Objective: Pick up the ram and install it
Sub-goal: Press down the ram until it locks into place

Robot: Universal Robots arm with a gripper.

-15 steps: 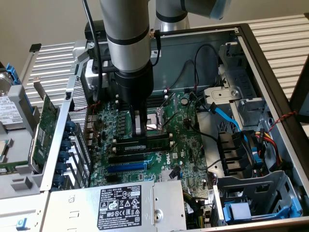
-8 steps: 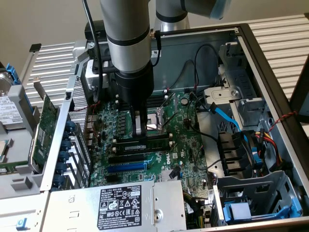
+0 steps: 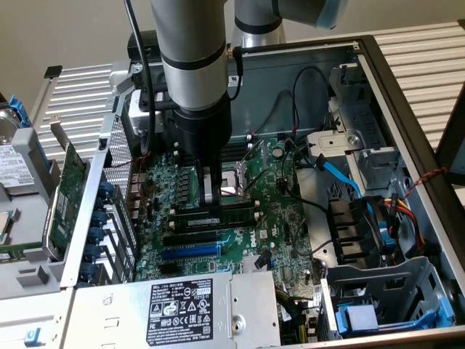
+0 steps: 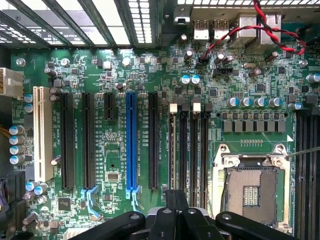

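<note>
From the exterior view's left, the green expansion card (image 3: 69, 185) stands outside the case. At centre the end effector (image 3: 212, 195), clenched, presses on the ram (image 3: 218, 215) lying along its slot just beneath. Seating it well likely demands a straight, even push without tilting.

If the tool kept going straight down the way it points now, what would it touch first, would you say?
Most likely the ram: the tool points down at the motherboard with that stick directly beneath its shut tips, at the memory slots. Whether they already touch is unclear.
</note>
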